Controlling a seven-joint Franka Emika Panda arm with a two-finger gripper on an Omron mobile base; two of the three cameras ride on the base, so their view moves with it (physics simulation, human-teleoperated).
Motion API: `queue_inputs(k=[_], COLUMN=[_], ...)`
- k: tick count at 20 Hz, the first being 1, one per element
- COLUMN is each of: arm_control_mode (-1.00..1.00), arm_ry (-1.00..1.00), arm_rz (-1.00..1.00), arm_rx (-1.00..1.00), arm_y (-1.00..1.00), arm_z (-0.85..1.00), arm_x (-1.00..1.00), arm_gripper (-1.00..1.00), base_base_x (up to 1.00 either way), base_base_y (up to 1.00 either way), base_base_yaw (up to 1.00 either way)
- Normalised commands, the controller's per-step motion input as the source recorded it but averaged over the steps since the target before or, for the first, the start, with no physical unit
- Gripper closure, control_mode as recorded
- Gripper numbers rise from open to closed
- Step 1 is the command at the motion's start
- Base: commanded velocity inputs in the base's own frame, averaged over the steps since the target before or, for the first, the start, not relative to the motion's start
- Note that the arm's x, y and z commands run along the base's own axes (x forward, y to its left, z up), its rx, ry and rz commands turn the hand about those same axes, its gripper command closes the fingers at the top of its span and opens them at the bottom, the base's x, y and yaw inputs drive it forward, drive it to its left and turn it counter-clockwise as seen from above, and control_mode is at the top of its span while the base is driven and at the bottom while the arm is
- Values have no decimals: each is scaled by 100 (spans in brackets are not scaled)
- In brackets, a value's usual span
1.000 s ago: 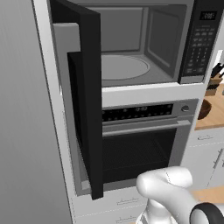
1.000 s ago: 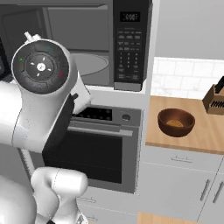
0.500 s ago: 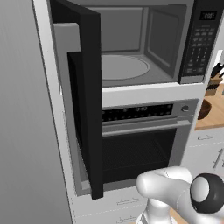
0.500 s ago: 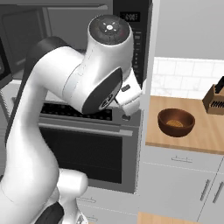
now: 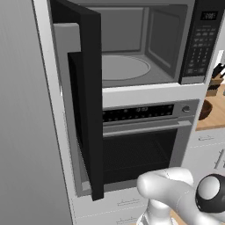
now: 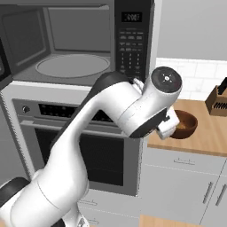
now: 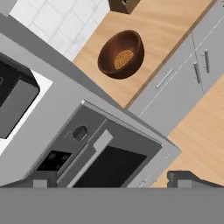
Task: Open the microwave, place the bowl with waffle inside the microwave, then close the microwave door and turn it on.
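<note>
One step is done: the microwave door [image 5: 85,101] stands open; next, the gripper [image 7: 113,179], jaws wide and empty, must reach the bowl with waffle [image 7: 121,54] on the counter [image 7: 175,26] right of the microwave [image 6: 80,42]

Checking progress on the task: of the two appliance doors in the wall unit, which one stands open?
The microwave door, the upper black one, swung out leftward and baring the grey cavity. The silver-framed oven door below is shut.

the arm [image 6: 133,106] hides the left side of the bowl with waffle [image 6: 186,122]; the knife block [image 6: 218,101] is cut off by the right edge.
</note>
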Motion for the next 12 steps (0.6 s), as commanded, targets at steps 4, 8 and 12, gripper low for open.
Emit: queue_inputs(k=[4, 8, 12], arm_control_mode=[-100, -100, -100], arm_ry=[0, 0, 0], arm_rz=[0, 0, 0], arm_rx=[1, 6, 9], arm_y=[-82, -60, -48], arm_z=[-81, -19, -44], arm_x=[16, 28, 42], arm_gripper=[-100, -100, -100], base_base_x=[0, 0, 0], base_base_y=[0, 0, 0], base_base_yaw=[0, 0, 0])
